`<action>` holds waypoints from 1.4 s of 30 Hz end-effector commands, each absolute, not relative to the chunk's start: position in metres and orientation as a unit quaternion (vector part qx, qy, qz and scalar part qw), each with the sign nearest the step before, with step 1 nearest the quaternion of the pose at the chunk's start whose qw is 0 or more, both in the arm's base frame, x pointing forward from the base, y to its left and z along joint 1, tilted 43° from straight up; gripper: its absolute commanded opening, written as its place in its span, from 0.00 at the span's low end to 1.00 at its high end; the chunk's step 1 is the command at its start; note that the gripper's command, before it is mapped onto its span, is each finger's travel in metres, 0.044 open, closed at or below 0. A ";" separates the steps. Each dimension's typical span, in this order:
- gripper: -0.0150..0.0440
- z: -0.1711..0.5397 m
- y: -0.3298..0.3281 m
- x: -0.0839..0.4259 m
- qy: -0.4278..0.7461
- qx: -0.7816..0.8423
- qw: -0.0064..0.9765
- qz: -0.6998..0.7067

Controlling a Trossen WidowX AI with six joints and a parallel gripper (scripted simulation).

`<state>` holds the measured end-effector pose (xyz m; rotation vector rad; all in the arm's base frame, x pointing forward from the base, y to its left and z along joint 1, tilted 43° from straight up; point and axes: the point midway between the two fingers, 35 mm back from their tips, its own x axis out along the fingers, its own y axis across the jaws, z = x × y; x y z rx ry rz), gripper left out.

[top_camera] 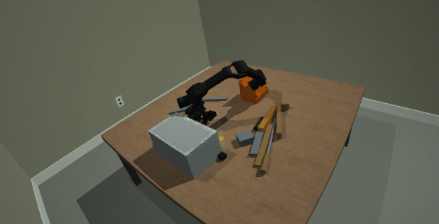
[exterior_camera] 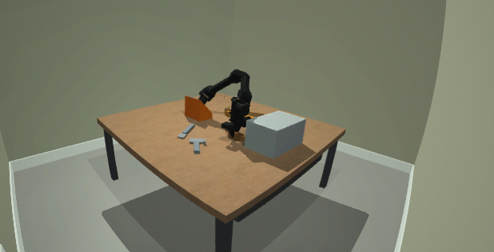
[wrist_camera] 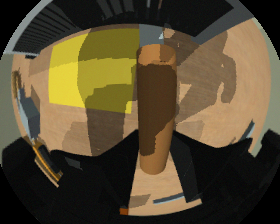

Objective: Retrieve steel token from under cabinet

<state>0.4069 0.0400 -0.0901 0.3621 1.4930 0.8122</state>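
My gripper [top_camera: 205, 119] [exterior_camera: 233, 130] [wrist_camera: 152, 132] is shut on the brown round handle [wrist_camera: 158, 110] of a tool, low over the table in front of the cabinet [top_camera: 200, 154] [exterior_camera: 276, 135]. A grey part [wrist_camera: 150, 34] shows past the handle's far end, towards the cabinet; its tip is hidden. The yellow marked area [top_camera: 221, 139] [wrist_camera: 66, 80] lies left of the handle in the wrist view, partly in shadow. Dark vent slots [wrist_camera: 31, 37] show at the upper left there. I cannot make out the steel token in any view.
A grey block [top_camera: 245, 138], a small black block [top_camera: 222, 156] and several wooden and grey bars [top_camera: 263, 145] lie beside the marked area. Grey flat pieces [exterior_camera: 197, 146] [exterior_camera: 186, 131] lie on the other side. The orange wedge [top_camera: 251, 91] [exterior_camera: 196, 110] stands by the arm's base.
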 end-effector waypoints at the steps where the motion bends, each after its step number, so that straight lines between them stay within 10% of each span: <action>1: 0.25 -0.089 0.043 0.409 0.655 0.159 0.647 0.357; 42: 0.25 -0.076 0.054 0.388 0.655 0.159 0.646 0.357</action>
